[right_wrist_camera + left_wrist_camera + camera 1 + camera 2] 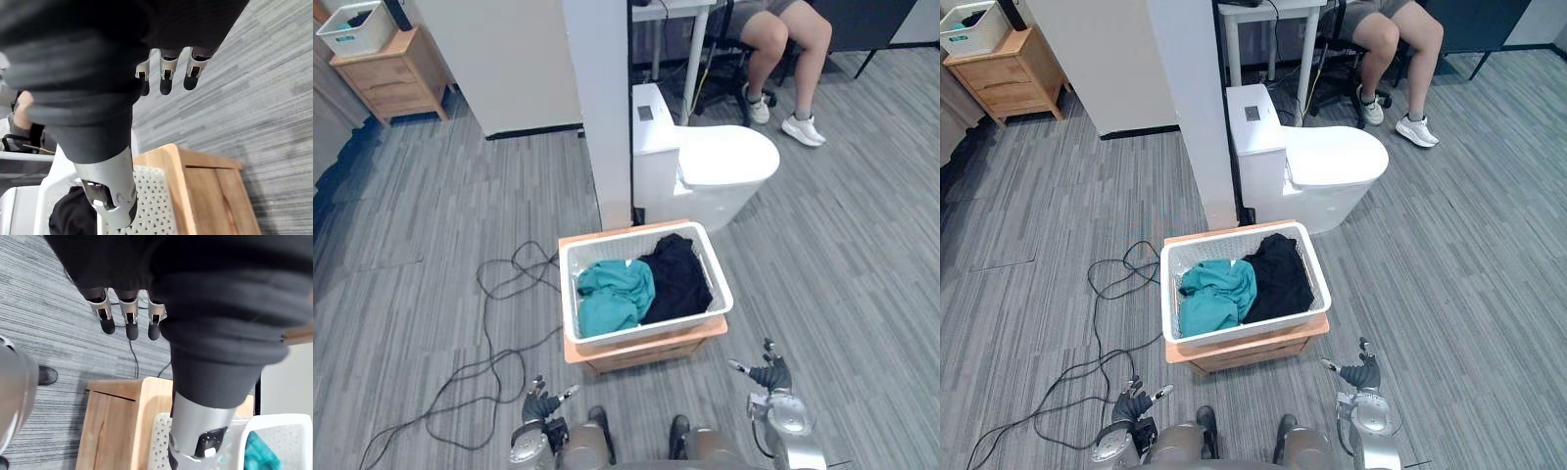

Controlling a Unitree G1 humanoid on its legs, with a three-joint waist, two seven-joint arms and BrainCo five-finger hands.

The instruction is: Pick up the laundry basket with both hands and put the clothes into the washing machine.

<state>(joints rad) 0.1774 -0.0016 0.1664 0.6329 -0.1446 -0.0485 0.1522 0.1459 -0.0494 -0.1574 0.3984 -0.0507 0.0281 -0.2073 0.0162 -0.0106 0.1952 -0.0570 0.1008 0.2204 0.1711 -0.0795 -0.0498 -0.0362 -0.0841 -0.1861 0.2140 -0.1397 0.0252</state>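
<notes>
A white laundry basket (717, 276) sits on a low wooden stand (636, 353) in front of me. Inside lie a teal garment (613, 291) and a black garment (677, 278). My left hand (541, 409) hangs low, in front of the stand and to its left, fingers straight and holding nothing. My right hand (767, 377) hangs in front of the stand's right corner, also open and apart from the basket. In the left wrist view the fingers (130, 318) point over the floor above the stand (112, 423); in the right wrist view the fingers (165, 78) do the same beside the basket's (151, 203) lattice wall.
A white toilet (705, 162) with a rounded lid stands just beyond the basket, next to a white pillar (605, 108). A seated person's legs (783, 59) are at the back right. A wooden cabinet (391, 73) with a white bin stands at the back left.
</notes>
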